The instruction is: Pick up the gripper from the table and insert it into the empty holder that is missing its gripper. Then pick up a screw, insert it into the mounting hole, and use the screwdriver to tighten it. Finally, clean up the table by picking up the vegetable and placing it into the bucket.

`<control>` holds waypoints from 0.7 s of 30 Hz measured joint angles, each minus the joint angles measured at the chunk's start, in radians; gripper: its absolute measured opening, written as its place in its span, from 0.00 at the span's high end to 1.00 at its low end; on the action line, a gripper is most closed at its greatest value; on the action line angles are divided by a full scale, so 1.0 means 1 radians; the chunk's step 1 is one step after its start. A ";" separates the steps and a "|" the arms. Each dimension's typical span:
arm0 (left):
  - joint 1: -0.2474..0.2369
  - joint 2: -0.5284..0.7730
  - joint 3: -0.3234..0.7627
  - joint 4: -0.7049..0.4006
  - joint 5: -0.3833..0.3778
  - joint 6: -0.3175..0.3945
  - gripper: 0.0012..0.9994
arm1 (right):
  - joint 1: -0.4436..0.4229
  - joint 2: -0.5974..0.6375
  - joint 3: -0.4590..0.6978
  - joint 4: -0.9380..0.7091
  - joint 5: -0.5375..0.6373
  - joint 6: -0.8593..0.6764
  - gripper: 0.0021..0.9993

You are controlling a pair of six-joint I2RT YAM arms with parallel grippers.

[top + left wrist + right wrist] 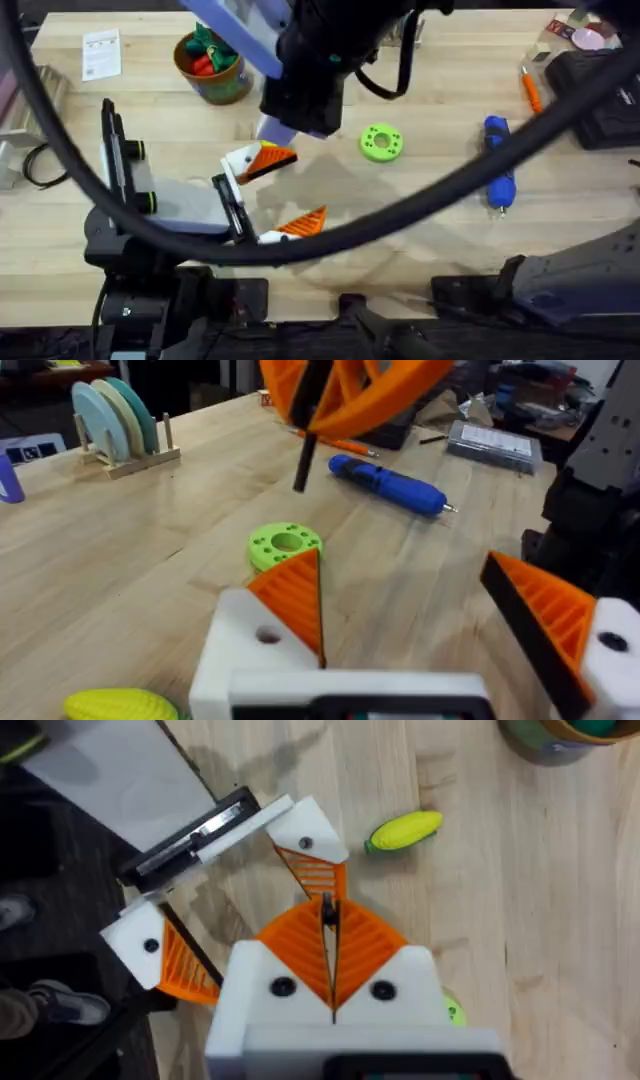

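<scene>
Orange ribbed pads of the right gripper [328,915] pressed tight together, with a thin black pin [327,912] pinched between them. Pin hanging straight down, well above the white holder [305,825] and off to its side. Not touching it.

Small orange gripper [318,875] already sitting in that holder, ribbed side facing inward. Little round hole in the holder's white face, nothing in it.

Left gripper [280,192] lying low over the wooden table [420,230], spread wide open, holding nothing. Same holder as one of its two white fingers.

Yellow vegetable [405,830] lying on its side on the table just beside the holder, on the side toward the bucket [212,65]. Not touching either one.

Bucket standing upright near the far edge of the table, with red and green toy food inside.

Blue screwdriver [498,160] lying flat on the table, well apart from both grippers, metal tip pointing toward the near edge.

Flat green disc [381,142] on the wood between the holder and the screwdriver.

Thin orange stick [530,90] farther back, past the screwdriver.
</scene>
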 joint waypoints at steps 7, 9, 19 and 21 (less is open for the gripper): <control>0.000 0.000 0.000 0.000 0.000 0.000 0.01 | 0.000 0.038 0.006 0.002 0.000 -0.008 1.00; 0.000 0.000 0.000 0.000 0.000 0.000 0.01 | 0.001 0.057 0.021 0.000 0.000 -0.008 1.00; 0.000 0.000 0.000 0.000 0.000 0.000 0.01 | 0.042 0.157 0.178 -0.102 0.011 -0.030 1.00; 0.000 0.000 0.000 0.000 0.000 0.000 0.01 | 0.051 0.169 0.189 -0.111 0.017 -0.036 1.00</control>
